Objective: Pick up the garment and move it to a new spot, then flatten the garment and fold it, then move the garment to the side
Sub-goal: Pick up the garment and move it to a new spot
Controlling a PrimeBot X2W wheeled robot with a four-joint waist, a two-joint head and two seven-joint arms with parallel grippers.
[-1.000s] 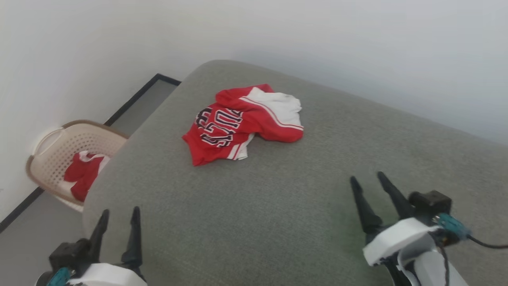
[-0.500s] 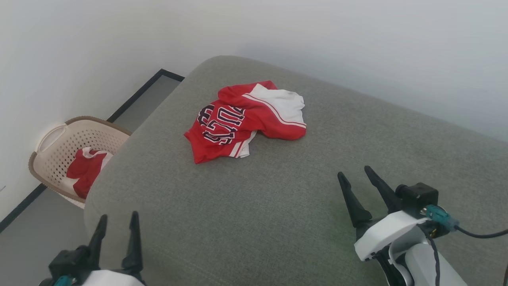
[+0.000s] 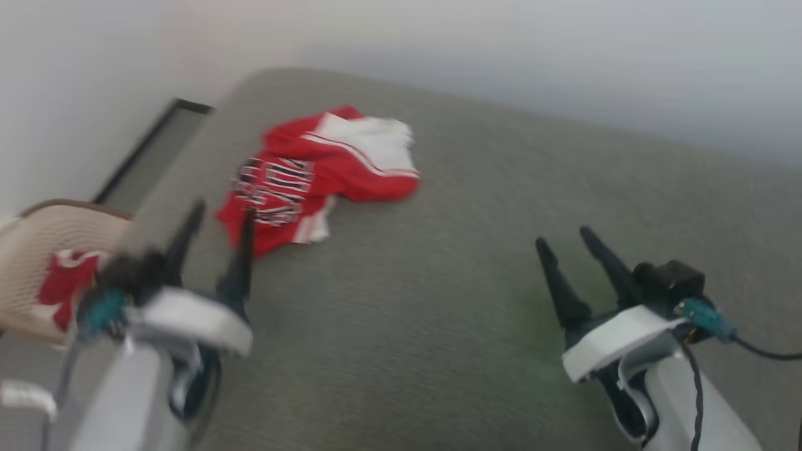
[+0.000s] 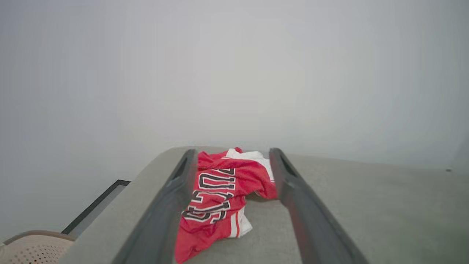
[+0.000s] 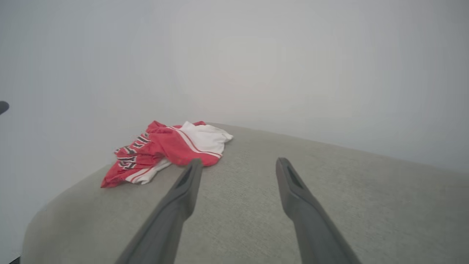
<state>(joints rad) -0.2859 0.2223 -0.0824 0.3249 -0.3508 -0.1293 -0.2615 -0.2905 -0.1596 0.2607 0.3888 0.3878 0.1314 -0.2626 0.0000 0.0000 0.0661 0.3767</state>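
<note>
The garment [image 3: 313,172], a red jersey with a white sleeve and black lettering, lies crumpled near the far left corner of the grey cushion [image 3: 470,300]. My left gripper [image 3: 222,210] is open, blurred, with its fingertips just short of the garment's near edge. In the left wrist view the garment [image 4: 220,198] shows between the spread fingers, farther along them. My right gripper [image 3: 564,241] is open above bare cushion, well to the right of the garment. In the right wrist view the garment [image 5: 165,150] lies ahead to the left of the left finger [image 5: 183,190].
A beige perforated laundry basket [image 3: 37,244] with another red garment [image 3: 62,285] in it stands on the floor left of the cushion. A white wall runs behind the cushion's far edge. A dark baseboard strip [image 3: 144,153] lines the floor.
The head camera has swung, shifting the whole picture left. My left arm has risen and reached forward toward the garment. The right gripper has edged slightly forward. The garment lies as before.
</note>
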